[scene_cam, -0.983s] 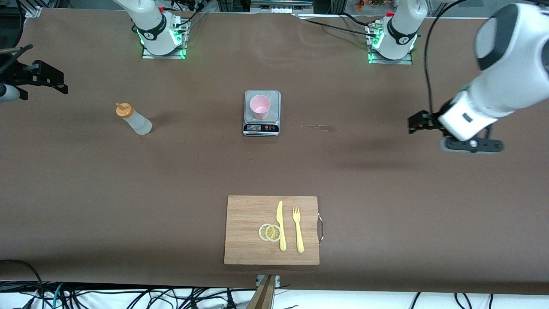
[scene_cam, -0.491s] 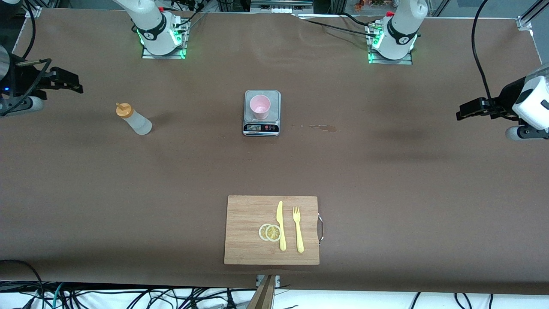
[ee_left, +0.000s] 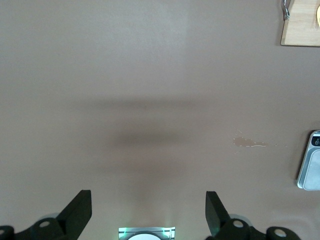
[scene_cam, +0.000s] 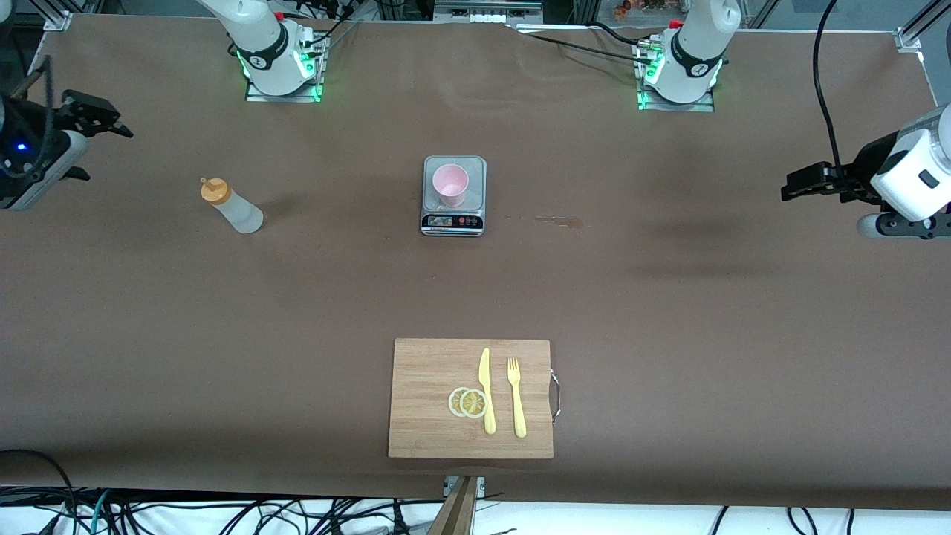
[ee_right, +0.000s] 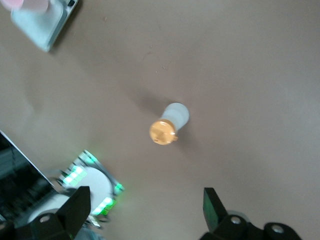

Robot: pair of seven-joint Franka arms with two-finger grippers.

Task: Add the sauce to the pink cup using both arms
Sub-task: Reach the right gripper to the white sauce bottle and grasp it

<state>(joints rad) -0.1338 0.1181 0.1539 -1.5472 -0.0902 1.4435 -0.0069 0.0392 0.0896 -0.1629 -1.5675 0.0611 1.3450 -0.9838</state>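
Observation:
The sauce bottle (scene_cam: 231,206), whitish with an orange cap, stands on the table toward the right arm's end; the right wrist view shows it from above (ee_right: 169,123). The pink cup (scene_cam: 450,185) stands on a small scale (scene_cam: 454,219) mid-table, and its edge shows in the right wrist view (ee_right: 31,4). My right gripper (scene_cam: 104,119) hangs open and empty over the table's right-arm end, apart from the bottle; in its own view (ee_right: 145,196) the bottle is well clear of its fingers. My left gripper (scene_cam: 796,186) is open and empty over bare table at the left arm's end (ee_left: 147,197).
A wooden cutting board (scene_cam: 471,397) with a yellow knife (scene_cam: 487,390), a fork (scene_cam: 516,397) and lemon slices (scene_cam: 468,403) lies near the front edge. A small stain (scene_cam: 553,220) marks the table beside the scale. The arms' bases (scene_cam: 278,59) stand along the table's back edge.
The left arm has pulled back toward its end of the table and is now nearly still. The right gripper has shifted and turned a little near its end. Bottle and cup have not moved.

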